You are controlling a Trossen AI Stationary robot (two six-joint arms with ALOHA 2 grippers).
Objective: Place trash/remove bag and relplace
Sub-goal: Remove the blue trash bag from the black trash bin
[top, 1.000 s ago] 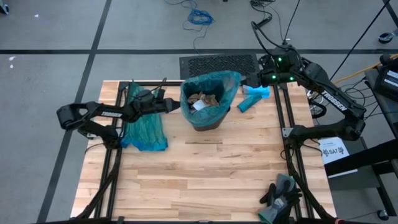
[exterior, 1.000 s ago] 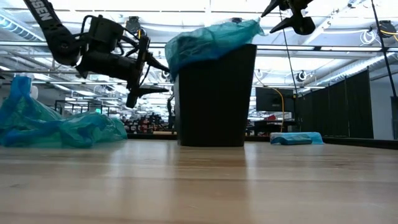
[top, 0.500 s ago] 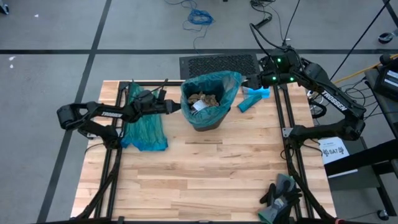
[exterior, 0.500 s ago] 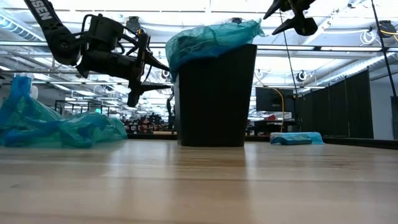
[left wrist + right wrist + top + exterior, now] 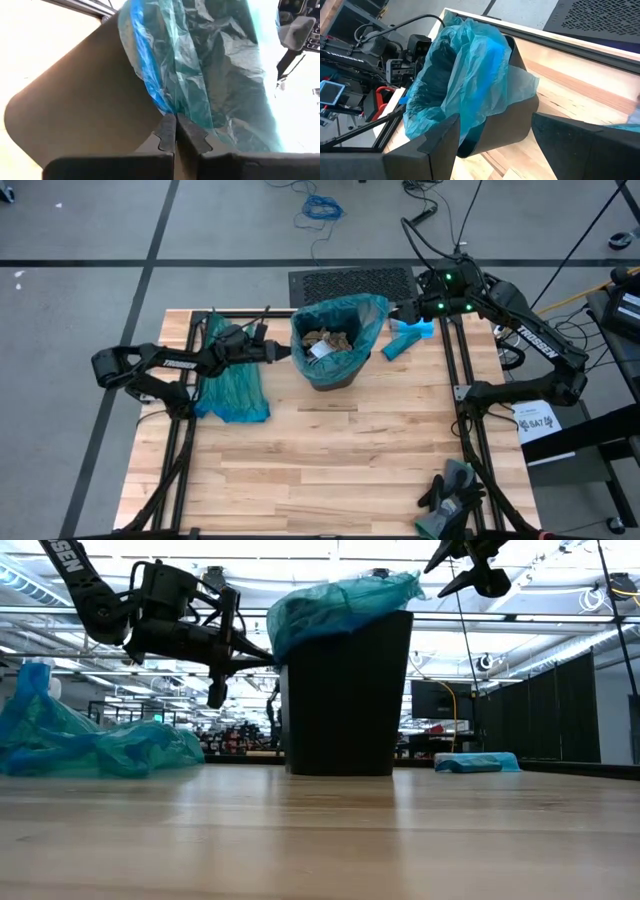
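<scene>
You see a crumpled teal bag (image 5: 232, 385) lying on the wooden tabletop (image 5: 330, 460), a light-blue pack (image 5: 407, 339) near the far edge, and dark gloves (image 5: 452, 492) at the near corner.

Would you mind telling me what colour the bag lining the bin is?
The bag is translucent teal-blue, clearest in the right wrist view.

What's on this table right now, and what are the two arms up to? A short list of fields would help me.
bin: black bin at the table's far middle, lined with a teal bag
trash: paper scraps inside the bag
left gripper: shut on the bag's edge at the bin's rim
right gripper: open, beside the bin's other side
spare bag: crumpled, under the left arm
gloves: near corner
</scene>
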